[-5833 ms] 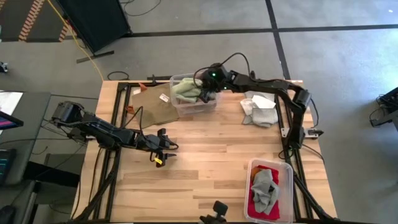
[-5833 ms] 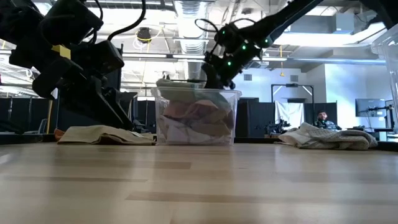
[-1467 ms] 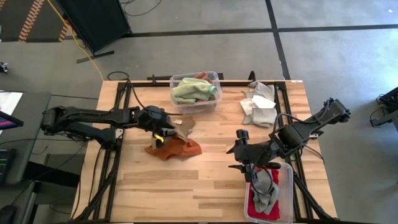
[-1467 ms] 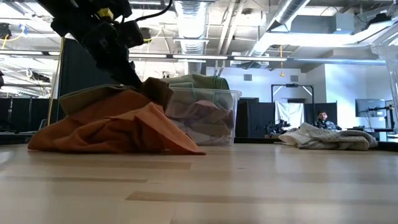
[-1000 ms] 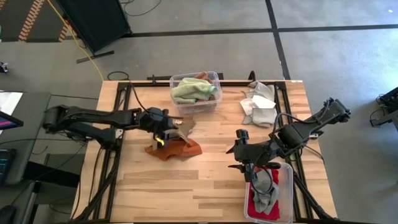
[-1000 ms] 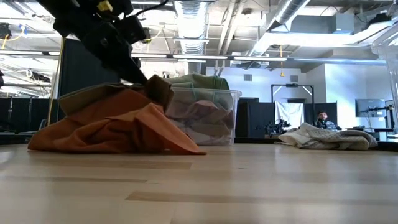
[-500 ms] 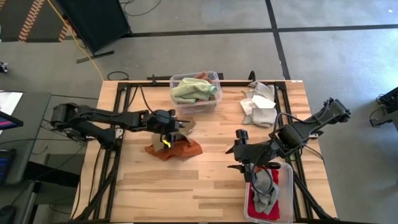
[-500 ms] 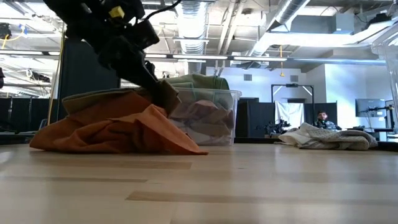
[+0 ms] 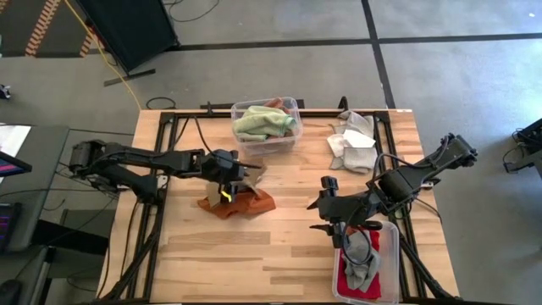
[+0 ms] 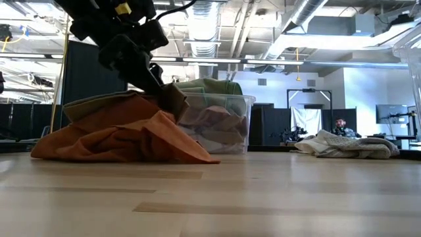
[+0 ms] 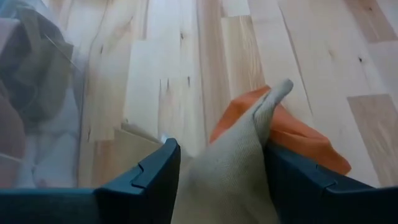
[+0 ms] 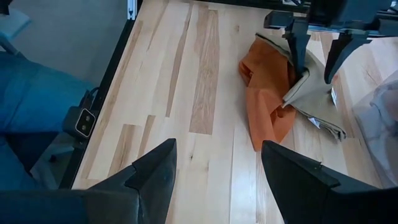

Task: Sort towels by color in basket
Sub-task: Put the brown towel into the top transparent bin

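My left gripper stands open over the middle of the table, near the clear basket. A raised fold of the tan towel stands between its fingers. The towel's other parts rest on the rust-orange towel and on the table. In the right wrist view the left gripper shows a gap between its fingertips. The basket holds a light green towel and a reddish one. My right gripper waits open and empty at the near right. My left gripper touches the tan towel's raised fold, which leans on the inner side of one finger. The fingers come slanting down from the table's left. Below the fold, the towel lies slack on the orange towel and the table.
A second clear bin at the near right holds a red and a grey towel. A heap of pale towels lies at the far right. Bare wood stretches between the orange towel and my right gripper.
My left gripper has gone a little toward the table's right edge, drawing the tan towel's fold over the orange towel, and has then kept still. The orange towel stays where it was.
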Robot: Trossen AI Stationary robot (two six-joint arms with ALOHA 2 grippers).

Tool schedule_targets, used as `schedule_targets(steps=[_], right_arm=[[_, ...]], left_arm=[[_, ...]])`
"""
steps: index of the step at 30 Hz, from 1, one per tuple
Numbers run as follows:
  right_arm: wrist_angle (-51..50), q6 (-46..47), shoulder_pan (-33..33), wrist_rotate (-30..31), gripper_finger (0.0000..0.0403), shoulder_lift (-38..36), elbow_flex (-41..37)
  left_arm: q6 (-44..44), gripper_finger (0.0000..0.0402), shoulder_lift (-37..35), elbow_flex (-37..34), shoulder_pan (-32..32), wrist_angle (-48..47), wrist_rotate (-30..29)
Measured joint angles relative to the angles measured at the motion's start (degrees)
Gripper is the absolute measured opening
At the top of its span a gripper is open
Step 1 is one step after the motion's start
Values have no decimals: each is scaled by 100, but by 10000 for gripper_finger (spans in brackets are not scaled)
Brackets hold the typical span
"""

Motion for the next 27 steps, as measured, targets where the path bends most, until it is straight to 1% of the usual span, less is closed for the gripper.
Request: schedule_targets(steps=[7,9,12,18,24,27], right_arm=[[97,2,0,0,263,0,0],[112,4,0,0,263,0,0],[150,10,0,0,263,0,0],[176,11,0,0,263,0,-4],[169,17,0,0,263,0,-4],[168,13,54,0,263,0,-4]], left_arm=[[-43,210,13,0,1,392,0],[-41,210,159,6,3,525,1],[7,210,462,17,4,486,0],[47,207,1111,391,7,487,-2],[173,174,1223,714,7,420,0],[204,145,1222,852,20,-11,-2]])
